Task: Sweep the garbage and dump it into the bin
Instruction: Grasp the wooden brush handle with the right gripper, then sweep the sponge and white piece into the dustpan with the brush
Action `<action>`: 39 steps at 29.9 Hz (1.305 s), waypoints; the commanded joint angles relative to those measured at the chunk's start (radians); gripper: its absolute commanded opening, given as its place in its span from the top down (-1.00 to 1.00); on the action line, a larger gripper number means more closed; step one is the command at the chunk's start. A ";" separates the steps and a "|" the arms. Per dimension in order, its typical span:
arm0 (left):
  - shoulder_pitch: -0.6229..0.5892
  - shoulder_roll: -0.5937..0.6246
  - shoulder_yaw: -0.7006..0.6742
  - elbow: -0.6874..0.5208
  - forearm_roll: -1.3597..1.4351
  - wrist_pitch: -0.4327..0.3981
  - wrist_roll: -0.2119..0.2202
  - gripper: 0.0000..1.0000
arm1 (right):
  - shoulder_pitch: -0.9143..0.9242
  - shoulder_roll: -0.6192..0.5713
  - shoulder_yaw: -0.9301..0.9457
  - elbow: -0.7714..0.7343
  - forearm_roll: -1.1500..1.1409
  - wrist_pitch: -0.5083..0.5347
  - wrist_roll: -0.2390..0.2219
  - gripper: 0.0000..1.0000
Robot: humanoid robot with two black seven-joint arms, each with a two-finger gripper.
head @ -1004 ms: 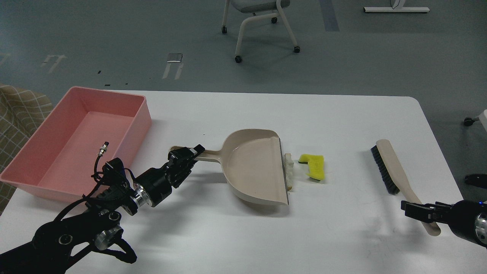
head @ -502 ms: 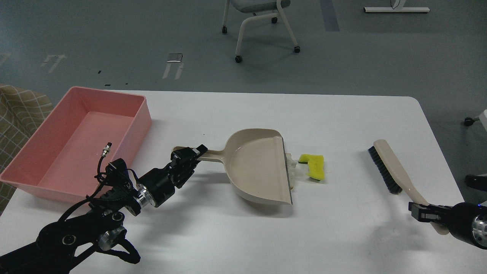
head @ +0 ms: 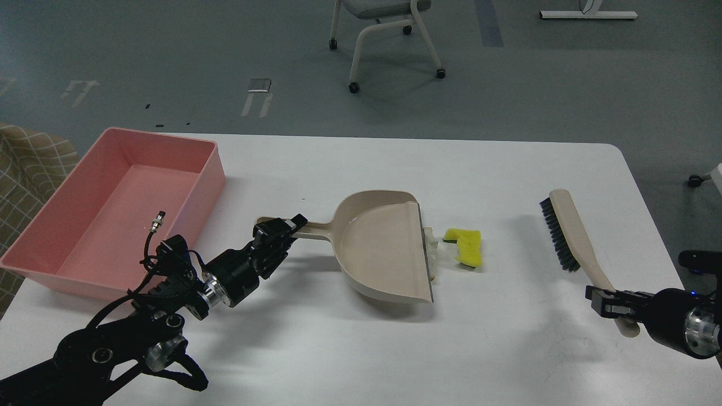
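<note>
The beige dustpan [head: 383, 245] lies on the white table, its open edge facing right. My left gripper [head: 284, 226] is shut on the dustpan's handle. The garbage lies right of the pan: an off-white strip [head: 431, 245] against the pan's edge and a yellow chunk [head: 465, 246] just beyond. My right gripper [head: 606, 299] is shut on the handle of the beige brush [head: 567, 239] and holds it up, bristles to the left, well right of the yellow chunk. The pink bin [head: 113, 206] stands at the table's far left and holds nothing.
The white table [head: 395, 349] ends near the brush on the right. A wheeled chair [head: 383, 34] stands on the floor behind the table. A checked cloth [head: 25, 175] lies left of the bin.
My right gripper has lifted the brush off the table and carried it a little left and farther away. The dustpan has shifted slightly right against the off-white strip.
</note>
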 commanded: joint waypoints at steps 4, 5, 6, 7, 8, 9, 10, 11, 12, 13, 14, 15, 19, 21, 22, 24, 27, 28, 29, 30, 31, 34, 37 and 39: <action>-0.001 0.006 0.001 0.023 0.000 0.000 0.000 0.69 | 0.018 0.032 -0.076 0.001 0.000 0.000 0.057 1.00; -0.001 0.013 0.001 0.023 0.000 0.000 0.000 0.69 | 0.025 0.032 -0.091 0.001 0.000 0.000 0.057 1.00; -0.001 0.017 0.001 0.022 0.000 0.000 0.000 0.69 | 0.028 0.032 -0.096 0.001 0.000 0.000 0.059 1.00; -0.003 0.020 0.001 0.022 0.000 -0.002 0.000 0.69 | 0.034 0.033 -0.101 0.001 0.000 0.000 0.059 1.00; -0.003 0.020 0.001 0.023 0.000 -0.002 0.000 0.69 | 0.037 0.033 -0.102 0.001 0.000 0.000 0.059 1.00; -0.003 0.021 0.001 0.023 0.000 -0.002 0.000 0.69 | 0.040 0.033 -0.102 0.001 0.000 0.000 0.060 1.00; -0.003 0.023 0.003 0.025 0.002 -0.002 0.000 0.69 | 0.040 0.038 -0.104 0.001 0.002 0.000 0.064 1.00; -0.003 0.024 0.001 0.025 0.002 -0.002 0.000 0.69 | 0.041 0.044 -0.107 0.001 0.002 0.000 0.071 1.00; -0.003 0.027 0.003 0.025 0.002 -0.002 0.000 0.69 | 0.042 0.048 -0.107 0.001 0.002 0.000 0.074 1.00; -0.001 0.026 0.003 0.025 0.002 -0.002 0.000 0.69 | 0.042 0.064 -0.108 0.001 0.002 0.000 0.074 1.00; -0.001 0.023 0.003 0.025 0.002 -0.002 0.000 0.69 | 0.042 0.073 -0.108 0.001 0.002 0.000 0.074 1.00; 0.000 0.021 0.003 0.025 0.002 -0.002 0.000 0.69 | 0.042 0.082 -0.110 0.001 0.002 0.000 0.074 1.00; -0.004 0.020 0.043 0.025 0.002 0.001 0.000 0.69 | 0.055 0.153 -0.111 0.001 0.000 0.000 0.074 1.00; -0.004 0.021 0.044 0.025 0.002 0.001 0.000 0.69 | 0.071 0.170 -0.122 0.001 0.000 0.000 0.074 1.00; -0.004 0.023 0.044 0.025 0.002 0.001 0.000 0.69 | 0.096 0.179 -0.153 0.001 -0.001 0.000 0.073 1.00; -0.004 0.023 0.043 0.025 0.002 0.001 0.000 0.69 | 0.155 0.180 -0.217 0.001 -0.001 0.000 0.070 1.00; -0.004 0.023 0.041 0.025 0.000 0.001 0.000 0.69 | 0.260 0.208 -0.350 -0.010 -0.001 0.000 0.067 1.00; -0.004 0.023 0.041 0.025 0.000 0.001 0.000 0.69 | 0.282 0.222 -0.374 -0.013 -0.001 0.000 0.065 1.00; -0.004 0.023 0.041 0.025 0.000 0.001 0.000 0.69 | 0.301 0.234 -0.394 -0.018 -0.001 0.000 0.065 1.00; -0.004 0.023 0.038 0.025 0.000 0.001 0.000 0.69 | 0.330 0.260 -0.430 -0.024 -0.003 0.000 0.062 1.00; -0.006 0.024 0.037 0.025 0.000 0.001 0.000 0.69 | 0.356 0.278 -0.461 -0.038 -0.003 0.000 0.060 1.00; -0.007 0.026 0.032 0.025 0.000 0.001 0.000 0.69 | 0.403 0.318 -0.498 -0.056 0.000 0.000 0.060 1.00; -0.009 0.027 0.029 0.025 0.000 0.001 0.000 0.69 | 0.433 0.357 -0.509 -0.059 0.000 0.000 0.060 1.00; -0.009 0.027 0.027 0.023 -0.001 0.001 0.000 0.69 | 0.451 0.368 -0.503 -0.044 0.005 0.000 0.064 1.00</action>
